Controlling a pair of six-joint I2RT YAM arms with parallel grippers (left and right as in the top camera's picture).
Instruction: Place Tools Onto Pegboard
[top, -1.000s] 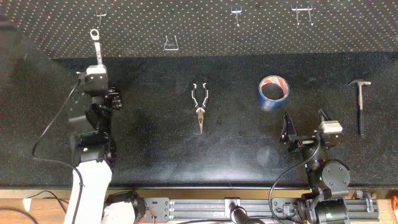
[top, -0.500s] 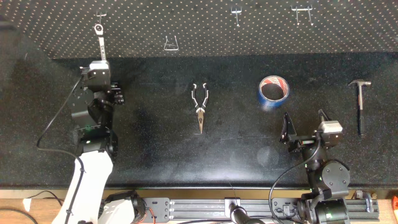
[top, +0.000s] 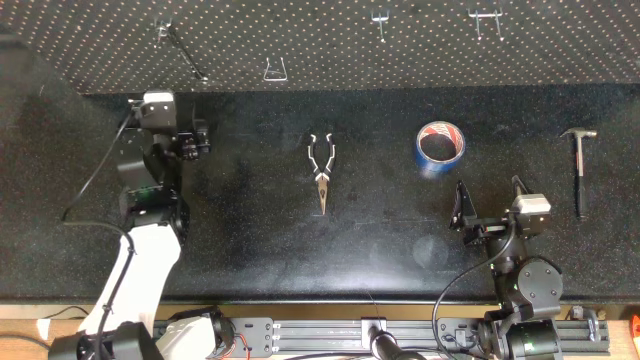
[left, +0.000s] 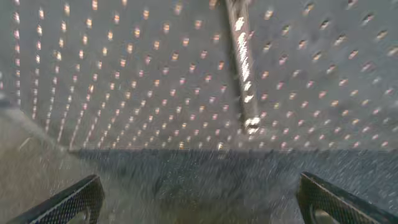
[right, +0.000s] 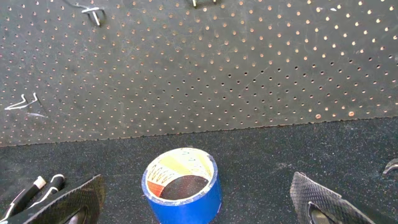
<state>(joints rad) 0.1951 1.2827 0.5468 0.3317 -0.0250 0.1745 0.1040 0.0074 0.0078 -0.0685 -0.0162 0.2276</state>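
The wrench (top: 188, 52) hung on the pegboard (top: 400, 50) at its upper left, slanted rather than plumb, so it was probably not settled on its hook. The left gripper (left: 199, 179) stood just in front of it, fingers spread wide and holding nothing. The nearest risk lay there: a careless pull-back or turn of that arm could brush the wrench and knock it off the hook. The pliers (top: 321, 170), tape (top: 440, 145) and hammer (top: 579, 170) lay on the table (top: 250, 220), well apart from one another, so most of the task looked undone. The right gripper (top: 490, 205) waited near the tape, also wide open and empty. The tape could squirm or roll out of a pinch across its round wall. The pliers' handles were splayed, and a grip on one handle alone would likely let the rest swing. The hammer was head-heavy and might pivot in the fingers if taken far down the shaft. Any of these could then miss the small hooks (top: 486, 20) and drop.
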